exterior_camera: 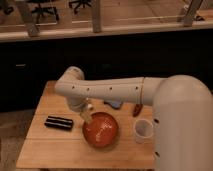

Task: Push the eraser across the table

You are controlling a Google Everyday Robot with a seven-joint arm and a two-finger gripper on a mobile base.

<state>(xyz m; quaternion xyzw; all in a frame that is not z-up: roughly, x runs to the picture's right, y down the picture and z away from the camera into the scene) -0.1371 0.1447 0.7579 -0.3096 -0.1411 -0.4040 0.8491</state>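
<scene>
Nearest, the table [50,155] is seen as a light plank top. An orange-red bowl [101,129] is set near its middle. A white cup [143,130] is placed just beside the bowl at its 3 o'clock. The eraser [59,122], flat and black, is laid at the bowl's 9 o'clock, near the table's left edge and apart from the bowl. The end effector [87,112] is held over the bowl's rim at about 10 o'clock, between eraser and bowl. Its fingers are spread apart, nothing is held, and the eraser is not touched. A blue pad [114,104] is partly hidden by the white arm [110,90] at the bowl's 12 o'clock. A red item [136,109] is seen at 1 o'clock. Farther back, a dark wall [100,55], a post [96,15] and office chairs [42,7] are seen.
</scene>
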